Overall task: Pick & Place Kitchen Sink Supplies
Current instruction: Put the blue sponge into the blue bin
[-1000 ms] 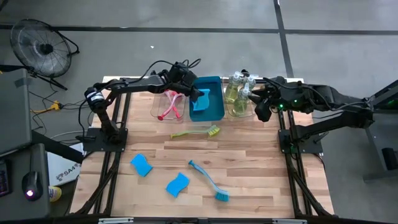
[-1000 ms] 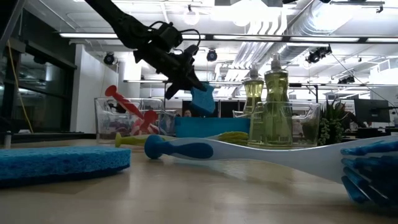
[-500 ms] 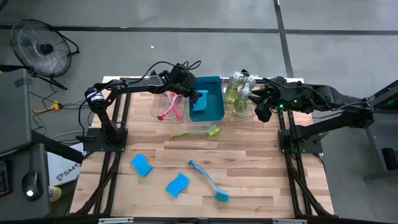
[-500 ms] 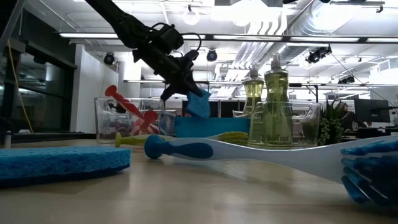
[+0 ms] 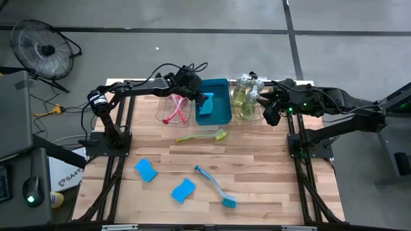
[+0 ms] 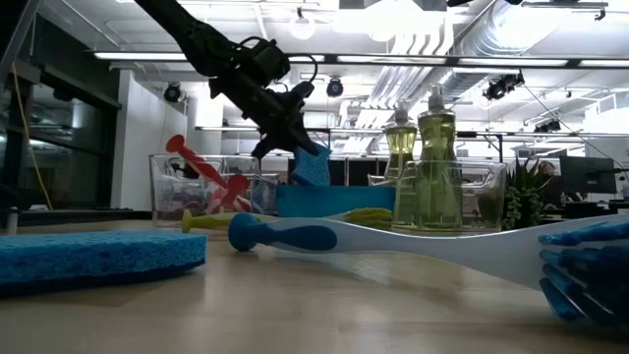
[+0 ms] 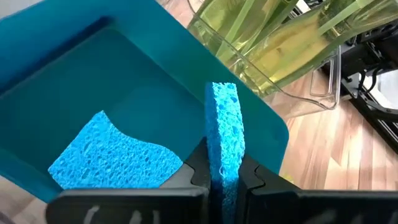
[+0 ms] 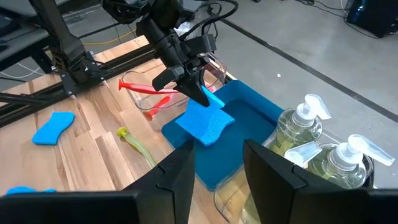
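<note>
1. My left pincer point(image 6: 295, 147) is clamped on a blue sponge point(image 7: 224, 134), holding it on edge over the blue bin point(image 5: 214, 102).
2. A second sponge point(image 7: 112, 155) lies flat inside that bin, below the held one.
3. My right pincer point(image 8: 217, 158) hangs past the bin's right side, by the bottle tray; its fingers stand apart with nothing between them.
4. Three pump bottles point(image 5: 247, 95) stand upright in a clear tray point(image 6: 491, 197) just right of the bin.
5. The pink brush point(image 5: 174, 110) rests in another clear tray just left of the bin.
6. The yellow-green brush point(image 5: 202, 136) lies on the table point(image 5: 270, 173) just in front of the bin.
7. Farther from the bin, toward the table's near edge, I see the teal brush point(image 5: 215, 186) and two more sponges point(image 5: 146, 170) point(image 5: 183, 190) to its left.
</note>
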